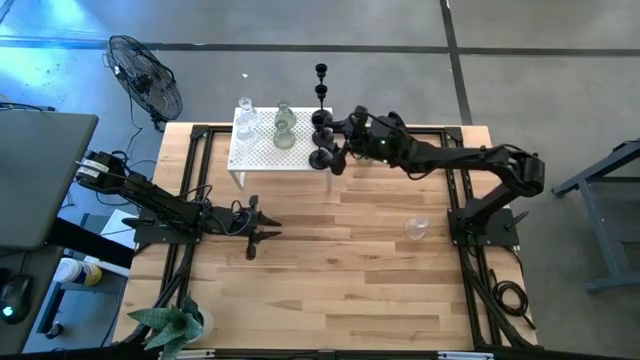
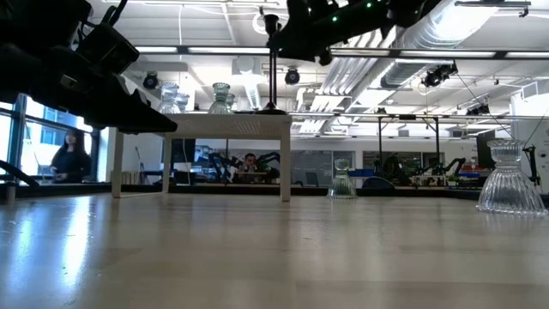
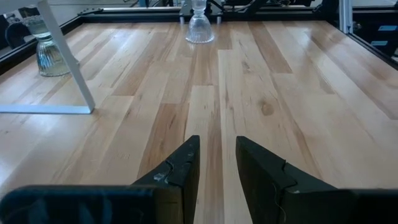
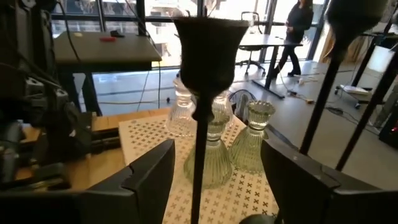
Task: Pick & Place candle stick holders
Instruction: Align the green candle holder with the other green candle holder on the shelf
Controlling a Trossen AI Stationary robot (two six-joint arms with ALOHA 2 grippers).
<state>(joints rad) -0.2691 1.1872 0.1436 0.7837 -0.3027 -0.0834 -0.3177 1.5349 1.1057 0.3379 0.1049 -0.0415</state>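
Right gripper (image 4: 214,180): fingers apart either side of black holder (image 4: 202,93) stem, not clamped; at right edge of white table (image 1: 262,155).
Black holder: upright on white table's right edge.
Glass holders (image 1: 284,130): four standing on white table.
Lone glass holder (image 1: 416,229): on wooden tabletop, near right arm base.
Left gripper (image 3: 216,177): low over tabletop at left, fingers slightly apart, empty.

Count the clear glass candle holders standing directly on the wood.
1: one clear glass holder on open boards at right; the one beside the white perforated table is green; more may be hidden.
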